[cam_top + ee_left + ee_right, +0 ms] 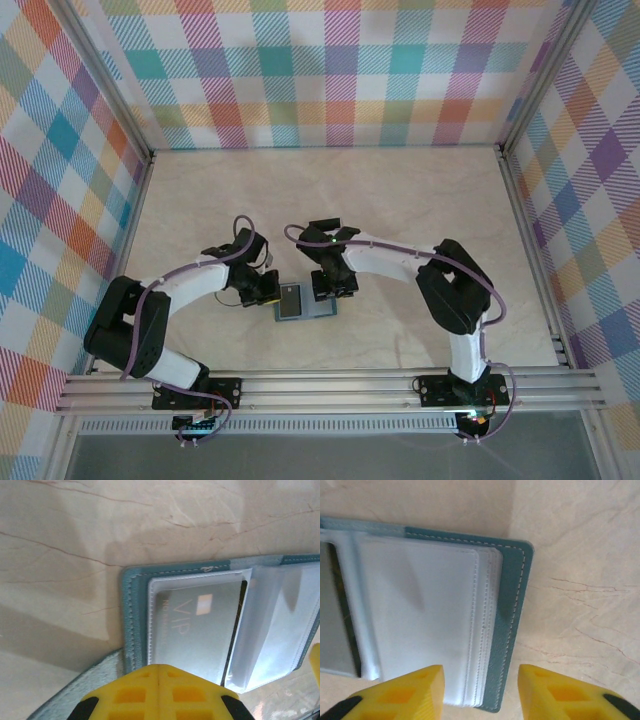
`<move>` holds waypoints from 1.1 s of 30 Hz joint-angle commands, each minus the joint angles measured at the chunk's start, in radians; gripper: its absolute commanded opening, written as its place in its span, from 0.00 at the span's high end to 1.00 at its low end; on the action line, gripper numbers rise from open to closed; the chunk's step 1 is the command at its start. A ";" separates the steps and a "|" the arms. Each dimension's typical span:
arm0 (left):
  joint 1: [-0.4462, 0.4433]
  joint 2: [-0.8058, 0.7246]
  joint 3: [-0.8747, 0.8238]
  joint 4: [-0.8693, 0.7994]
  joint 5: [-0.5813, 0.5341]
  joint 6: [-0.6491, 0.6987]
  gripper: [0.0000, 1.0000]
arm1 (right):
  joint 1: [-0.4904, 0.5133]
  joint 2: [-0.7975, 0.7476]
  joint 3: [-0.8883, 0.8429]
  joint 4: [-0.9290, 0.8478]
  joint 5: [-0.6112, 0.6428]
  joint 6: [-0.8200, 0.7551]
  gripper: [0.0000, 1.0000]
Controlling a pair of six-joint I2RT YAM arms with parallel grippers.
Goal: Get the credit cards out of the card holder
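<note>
Open on the bench (pixel 400 200), nothing pulled out yet.
On the left, bearing down at the card holder's (pixel 303 300) left flap with the left fingers (pixel 125 695) pressed together, just short of the silver credit card (pixel 195 625) in its clear sleeve; on the right, straddling the right flap's near edge with the right fingers (pixel 400 695) spread, pinching nothing. Looks like opening done, drawing the cards out all to come.

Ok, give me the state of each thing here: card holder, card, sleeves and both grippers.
card holder: open, lying flat on the table.
credit card: inside a clear pocket, on the left gripper's side, not pulled out.
clear sleeves: stacked flat on the other half, no card visible in them.
left gripper: shut, at the holder's edge beside the card.
right gripper: open, straddling the holder's outer edge.
</note>
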 commanded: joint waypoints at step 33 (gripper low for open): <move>-0.053 0.070 0.004 -0.010 -0.035 0.001 1.00 | -0.025 0.104 -0.024 0.377 -0.353 0.110 0.66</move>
